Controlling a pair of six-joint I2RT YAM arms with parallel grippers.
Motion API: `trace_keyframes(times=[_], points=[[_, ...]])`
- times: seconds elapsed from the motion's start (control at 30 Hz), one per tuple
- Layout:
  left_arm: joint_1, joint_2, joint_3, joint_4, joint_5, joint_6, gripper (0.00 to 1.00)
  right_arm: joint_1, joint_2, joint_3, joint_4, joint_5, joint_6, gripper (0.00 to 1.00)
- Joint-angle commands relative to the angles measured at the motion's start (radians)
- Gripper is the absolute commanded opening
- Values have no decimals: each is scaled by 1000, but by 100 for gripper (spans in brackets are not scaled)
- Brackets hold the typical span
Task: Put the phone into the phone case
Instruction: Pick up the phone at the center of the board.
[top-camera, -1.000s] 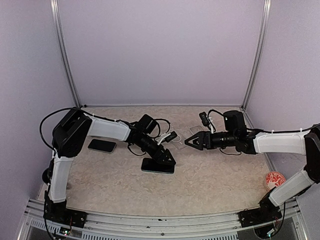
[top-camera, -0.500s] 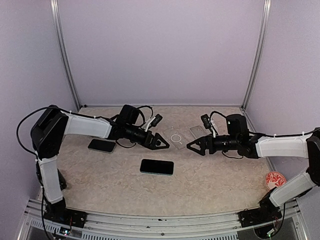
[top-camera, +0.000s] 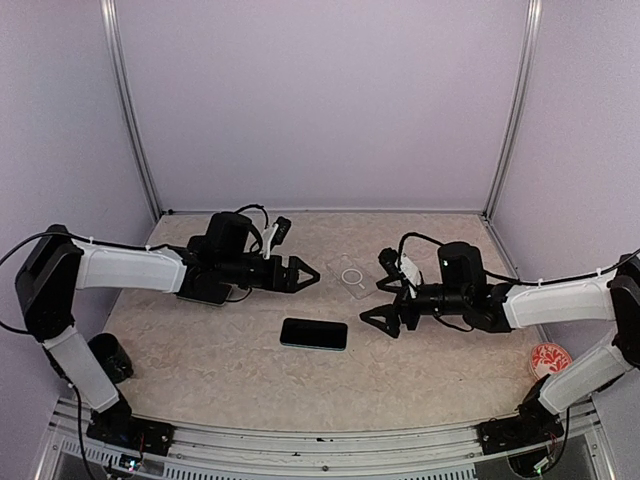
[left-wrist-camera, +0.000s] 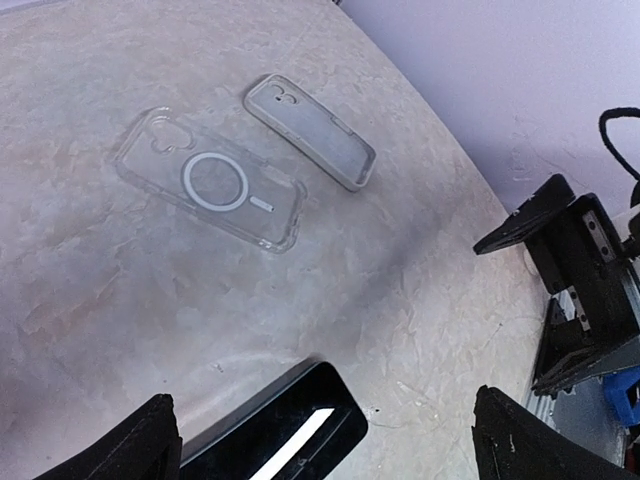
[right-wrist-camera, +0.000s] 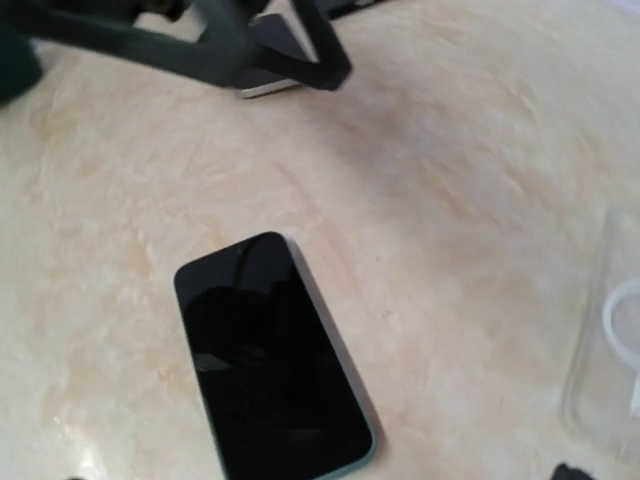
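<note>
The phone (top-camera: 314, 334), a black slab with a teal edge, lies flat and face up in the middle of the table, and it also shows in the right wrist view (right-wrist-camera: 270, 350). The clear phone case (top-camera: 352, 276) with a white ring lies flat behind it, plain in the left wrist view (left-wrist-camera: 210, 182). My left gripper (top-camera: 305, 274) hovers open left of the case, holding nothing. My right gripper (top-camera: 380, 318) hangs open just right of the phone, also holding nothing. A corner of the phone (left-wrist-camera: 290, 430) shows between my left fingers (left-wrist-camera: 150, 445).
A second clear case (left-wrist-camera: 312, 130) without a ring lies just beyond the ringed one. Another black phone (top-camera: 205, 291) sits under my left arm. A red and white round object (top-camera: 549, 358) lies at the right edge. Purple walls close in three sides.
My left gripper has lifted off the phone and drawn back to the left. My right gripper has come down and left, closer to the phone. The phone has not moved.
</note>
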Motion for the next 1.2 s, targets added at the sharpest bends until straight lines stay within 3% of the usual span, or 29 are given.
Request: trace_keyframes(times=[0.0, 0.33, 0.67, 1.17], points=[[-17, -99, -58, -2, -190, 6, 99, 47, -6, -7, 52, 39, -251, 100], [-6, -239, -243, 110, -337, -31, 99, 67, 211, 161, -152, -31, -431, 100], [5, -367, -355, 165, -500, -56, 99, 121, 348, 257, -199, 28, -474, 100], [30, -423, -436, 227, -454, -78, 99, 129, 523, 403, -285, -14, -471, 100]])
